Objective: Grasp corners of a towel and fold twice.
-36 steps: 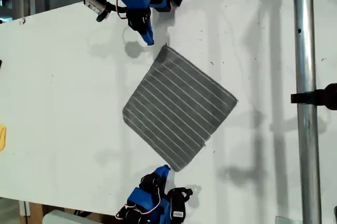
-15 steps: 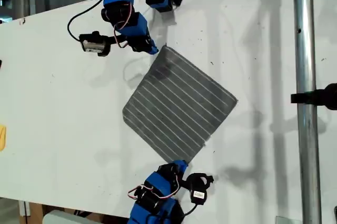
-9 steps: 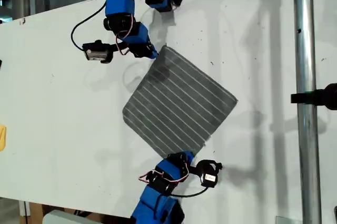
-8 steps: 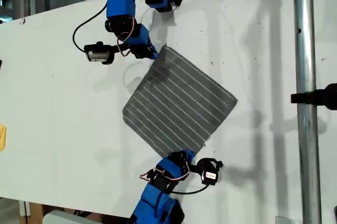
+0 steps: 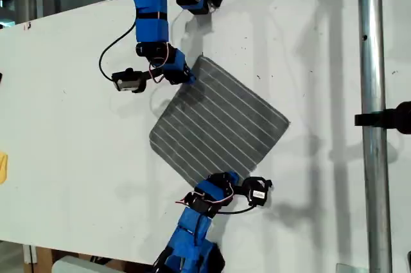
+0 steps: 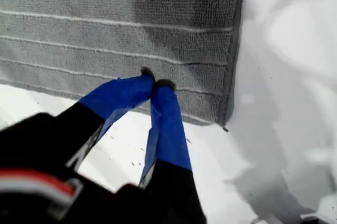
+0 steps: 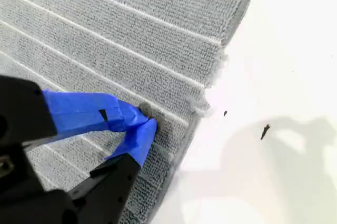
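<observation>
Grey striped cloth: the towel [image 5: 218, 125] lies flat and unfolded on the white worktop [image 5: 77, 125], turned like a diamond in the exterior view, with its thin white stripes running slantwise.
Corners: one points toward the exterior view's top [image 5: 202, 58], one toward that view's left [image 5: 153, 139] and one toward its right [image 5: 287, 121]; the fourth, toward that view's bottom, is hidden under an arm.
First gripper: the first gripper [image 5: 186, 77] sits over the towel's edge just beside the top corner; in the first wrist view its blue jaws are clenched, tips together [image 6: 155, 83] above the cloth near the hem, with that corner [image 6: 224, 121] close by.
Second gripper: the second gripper [image 5: 226, 178] rests on the towel at its bottom end; in the second wrist view its jaws [image 7: 147, 116] are clenched too, tips down on the stripes just inside the hem, near a frayed bit [image 7: 202, 109].
Grip: neither wrist view shows whether any cloth is caught between the closed tips.
Surroundings: a metal pole [image 5: 372, 93] runs upright along the exterior view's right.
</observation>
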`<state>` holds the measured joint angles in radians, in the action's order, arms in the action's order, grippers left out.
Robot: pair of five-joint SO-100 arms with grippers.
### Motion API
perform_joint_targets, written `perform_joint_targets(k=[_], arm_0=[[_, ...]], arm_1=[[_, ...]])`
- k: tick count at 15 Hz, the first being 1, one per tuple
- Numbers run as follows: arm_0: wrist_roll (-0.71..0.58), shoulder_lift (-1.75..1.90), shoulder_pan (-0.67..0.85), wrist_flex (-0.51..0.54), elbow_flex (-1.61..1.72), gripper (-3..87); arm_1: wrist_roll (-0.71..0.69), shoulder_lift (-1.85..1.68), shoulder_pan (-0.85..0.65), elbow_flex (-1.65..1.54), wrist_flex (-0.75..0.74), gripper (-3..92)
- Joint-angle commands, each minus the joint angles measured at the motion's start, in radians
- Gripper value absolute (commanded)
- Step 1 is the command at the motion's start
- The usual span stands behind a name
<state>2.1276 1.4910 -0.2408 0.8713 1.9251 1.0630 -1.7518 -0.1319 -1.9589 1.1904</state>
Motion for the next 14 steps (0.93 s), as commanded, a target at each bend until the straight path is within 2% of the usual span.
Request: perform_joint_targets(k=[1,4,6,14], arm_0=[[0.006,-0.038,0.015,-0.058,-0.049,-2.9],[0.014,-0.118,0.029,-0.276,0.054,-2.9],[0.02,-0.127,0.037,-0.359,0.112,-2.9],[0.098,-0.028,0.005,-0.316,0.23,-2.9]], arm_1=[[-0.015,0.097,-0.012,0.051,-0.103,-0.3],[-0.014,0.218,-0.008,0.089,-0.141,-0.3],[-0.008,0.245,-0.005,0.092,-0.143,-0.3],[0.058,0.224,0.094,0.097,-0.08,-0.3]])
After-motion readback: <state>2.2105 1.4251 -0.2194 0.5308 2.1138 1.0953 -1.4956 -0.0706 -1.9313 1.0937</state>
